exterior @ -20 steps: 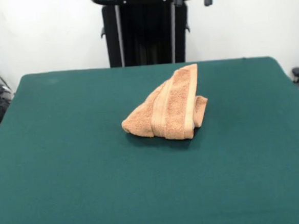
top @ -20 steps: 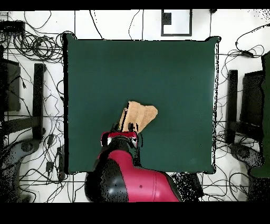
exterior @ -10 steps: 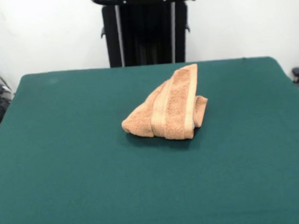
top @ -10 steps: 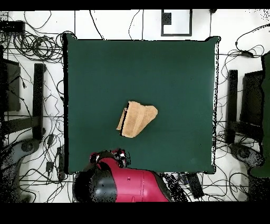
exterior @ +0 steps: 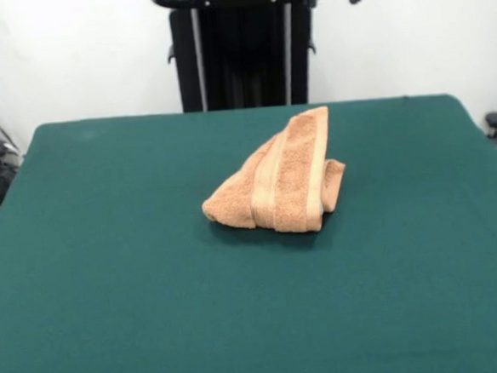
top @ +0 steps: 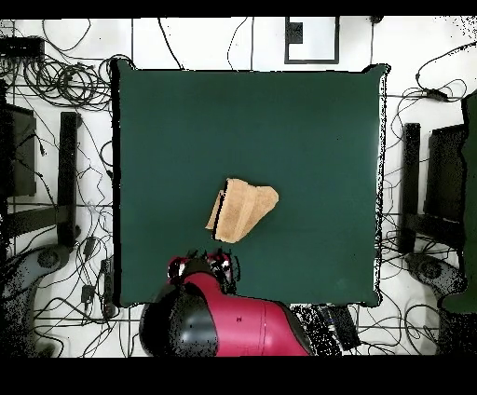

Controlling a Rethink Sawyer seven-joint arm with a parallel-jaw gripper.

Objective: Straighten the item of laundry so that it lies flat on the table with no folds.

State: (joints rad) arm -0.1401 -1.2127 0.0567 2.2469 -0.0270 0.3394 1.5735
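One towel [exterior: 281,187] lies folded over itself near the bench [exterior: 111,290] centre, peak toward 12 o'clock in the front view. Claw [top: 203,266] hovers at the overhead 6 o'clock edge; it is open and empty. Advised: pinch only the top layer, then draw outward.

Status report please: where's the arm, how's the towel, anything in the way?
Arm drawn back at table edge by the base, jaws open and empty. Towel folded in a heap mid-table, not flat. Nothing around the towel.
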